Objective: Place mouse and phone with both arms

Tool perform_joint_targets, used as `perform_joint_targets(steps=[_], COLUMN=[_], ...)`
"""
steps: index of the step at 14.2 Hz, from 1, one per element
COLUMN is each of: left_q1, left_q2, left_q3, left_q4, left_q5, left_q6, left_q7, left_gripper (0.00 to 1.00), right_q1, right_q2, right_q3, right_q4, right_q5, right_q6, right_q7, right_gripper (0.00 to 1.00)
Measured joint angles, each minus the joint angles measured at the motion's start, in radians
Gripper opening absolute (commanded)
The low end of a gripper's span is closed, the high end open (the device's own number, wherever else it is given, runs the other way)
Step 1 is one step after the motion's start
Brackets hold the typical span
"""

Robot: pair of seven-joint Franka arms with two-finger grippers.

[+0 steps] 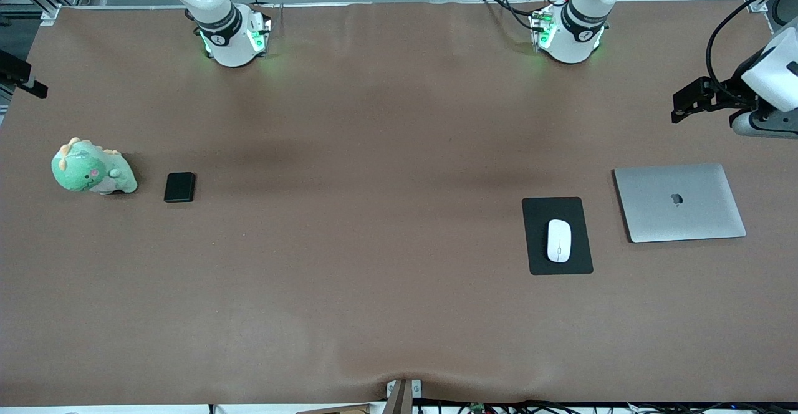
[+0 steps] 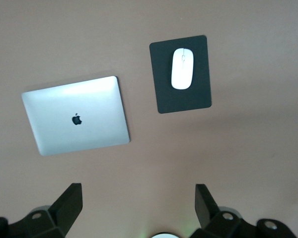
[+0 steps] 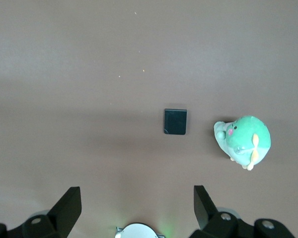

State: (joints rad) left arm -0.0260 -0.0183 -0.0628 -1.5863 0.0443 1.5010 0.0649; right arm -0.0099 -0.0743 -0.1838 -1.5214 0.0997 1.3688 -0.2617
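Observation:
The white mouse (image 1: 559, 240) (image 2: 182, 68) lies on a black mouse pad (image 1: 536, 214) (image 2: 164, 96) toward the left arm's end of the table. The black phone (image 1: 179, 186) (image 3: 175, 121) lies flat on the brown table toward the right arm's end, beside a green plush dinosaur (image 1: 90, 168) (image 3: 243, 140). My left gripper (image 2: 138, 203) hangs high over the table by its own base, open and holding nothing. My right gripper (image 3: 137, 203) hangs the same way over its base, open and holding nothing. Both grippers show in the front view.
A closed silver laptop (image 1: 679, 202) (image 2: 77, 116) lies beside the mouse pad, toward the left arm's end. My white and black left arm with cables (image 1: 748, 90) juts in over that end of the table. Both arm bases (image 1: 227, 33) (image 1: 570, 33) stand at the table's back edge.

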Motion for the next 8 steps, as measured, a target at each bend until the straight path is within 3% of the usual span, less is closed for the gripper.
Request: perform_joint_targets(steps=[4, 8], left_q1=[0.001, 0.005], left_q2=[0.004, 0.001], left_q3=[-0.023, -0.022], left_q4=[0.0, 0.003], left_q5=[0.003, -0.019], left_q6=[0.0, 0.0], left_q7=[0.006, 0.004], left_gripper=[1.0, 1.0], right_q1=[0.013, 0.027], right_q2=[-0.075, -0.072], right_q3=[0.004, 0.005], right_q4=[-0.084, -0.061], right_q5=[-0.043, -0.064], right_q6=[0.012, 0.042], right_q7=[0.0, -0.001], right_gripper=[1.0, 1.0])
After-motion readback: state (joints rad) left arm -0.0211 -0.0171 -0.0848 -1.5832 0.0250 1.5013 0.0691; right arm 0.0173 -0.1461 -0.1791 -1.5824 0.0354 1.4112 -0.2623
